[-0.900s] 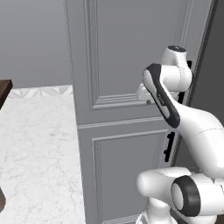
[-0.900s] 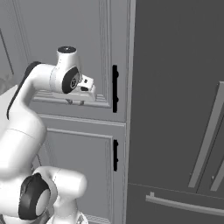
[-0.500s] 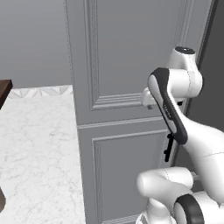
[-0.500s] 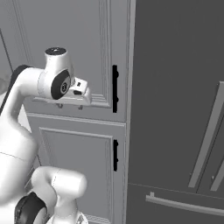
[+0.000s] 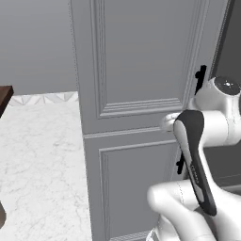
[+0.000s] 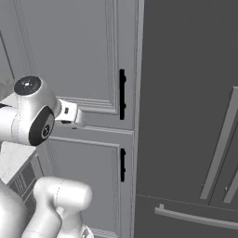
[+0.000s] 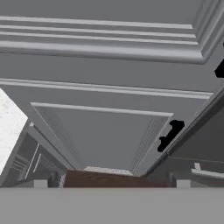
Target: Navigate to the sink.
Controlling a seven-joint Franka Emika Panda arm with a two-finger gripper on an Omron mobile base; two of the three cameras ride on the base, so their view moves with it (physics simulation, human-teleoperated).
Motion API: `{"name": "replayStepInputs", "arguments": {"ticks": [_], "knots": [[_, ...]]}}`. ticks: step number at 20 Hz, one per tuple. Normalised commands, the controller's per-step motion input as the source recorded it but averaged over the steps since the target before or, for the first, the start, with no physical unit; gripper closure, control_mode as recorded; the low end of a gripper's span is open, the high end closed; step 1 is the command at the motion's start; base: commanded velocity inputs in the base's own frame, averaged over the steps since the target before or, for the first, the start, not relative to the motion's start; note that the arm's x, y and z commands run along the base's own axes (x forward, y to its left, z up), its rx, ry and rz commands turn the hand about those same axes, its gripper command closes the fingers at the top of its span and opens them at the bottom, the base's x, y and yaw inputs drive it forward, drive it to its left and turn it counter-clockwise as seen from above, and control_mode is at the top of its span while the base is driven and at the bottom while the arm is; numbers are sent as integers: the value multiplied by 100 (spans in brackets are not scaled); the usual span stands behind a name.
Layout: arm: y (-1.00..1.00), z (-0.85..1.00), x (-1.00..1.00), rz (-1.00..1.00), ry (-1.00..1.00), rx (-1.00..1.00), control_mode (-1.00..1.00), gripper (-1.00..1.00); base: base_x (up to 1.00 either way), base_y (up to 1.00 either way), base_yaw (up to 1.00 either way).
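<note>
The sink is out of view. My gripper (image 6: 80, 119) sits at mid height, pointing at a tall grey panelled cabinet (image 5: 136, 70) close in front of me. From the left, the hand (image 5: 167, 123) shows just ahead of the arm's dark elbow. In the hand view the two fingertips (image 7: 40, 183) stand far apart at the bottom edge, open, with nothing between them. That view looks down the lower cabinet door (image 7: 105, 135).
Black handles (image 6: 122, 94) mark the cabinet doors' right edge. A dark fridge front (image 6: 190, 102) with grey bar handles (image 6: 223, 148) stands to the right. A white marble counter (image 5: 37, 155) lies to the left, with a dark wooden edge (image 5: 4, 96) at its far side.
The arm has folded lower, its upper joint sinking and swinging outward, and the hand has dropped a little. The cabinet and fridge stay where they were in both base views.
</note>
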Motion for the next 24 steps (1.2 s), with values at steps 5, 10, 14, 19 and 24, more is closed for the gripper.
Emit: {"name": "replayStepInputs", "arguments": {"ticks": [5, 10, 14, 19, 24], "knots": [[0, 0, -43, 0, -14, 0, 100, -100, -14, -4, 0], [0, 0, 0, 0, 0, 0, 100, -100, -70, -36, -28], [0, 0, 0, 0, 0, 0, 100, -100, -10, -23, -87], [0, 0, 0, 0, 0, 0, 100, -100, 0, -1, -98], [0, 0, 0, 0, 0, 0, 100, -100, 0, -3, -97]]}}
